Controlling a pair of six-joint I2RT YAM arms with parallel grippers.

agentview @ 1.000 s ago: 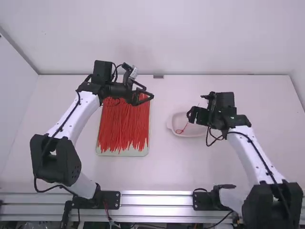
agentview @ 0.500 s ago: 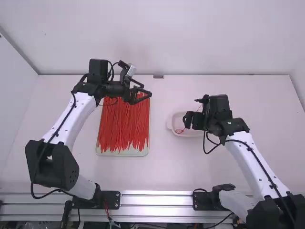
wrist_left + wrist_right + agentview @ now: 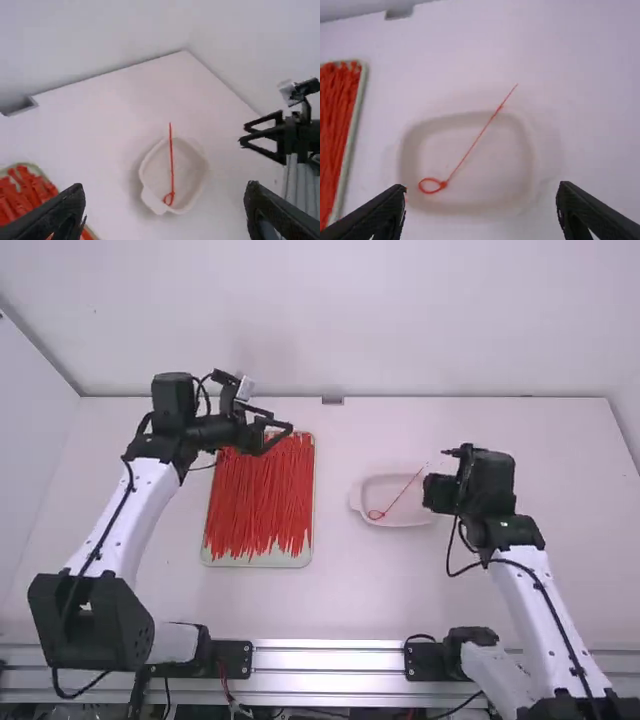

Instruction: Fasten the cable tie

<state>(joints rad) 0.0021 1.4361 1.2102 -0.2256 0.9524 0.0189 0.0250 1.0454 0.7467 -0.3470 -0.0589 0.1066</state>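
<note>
A fastened red cable tie [image 3: 392,500] lies in a shallow white dish [image 3: 365,489] right of the table's middle, its small loop at the near left and its tail sticking out over the far right rim. The same tie [image 3: 470,148] and dish [image 3: 525,150] show in the right wrist view, and again as tie [image 3: 170,165] and dish [image 3: 192,177] in the left wrist view. My right gripper [image 3: 440,488] hangs open just right of the dish, holding nothing. My left gripper [image 3: 268,432] is open above the far end of a tray of loose red ties [image 3: 260,496].
The tray [image 3: 256,559] with dozens of unfastened red ties lies left of the middle. White walls close the table at the back and left. Bare table lies in front of the dish and at the far right.
My right gripper drew back to the right. My left arm moved slightly left, still above the tray's far end.
</note>
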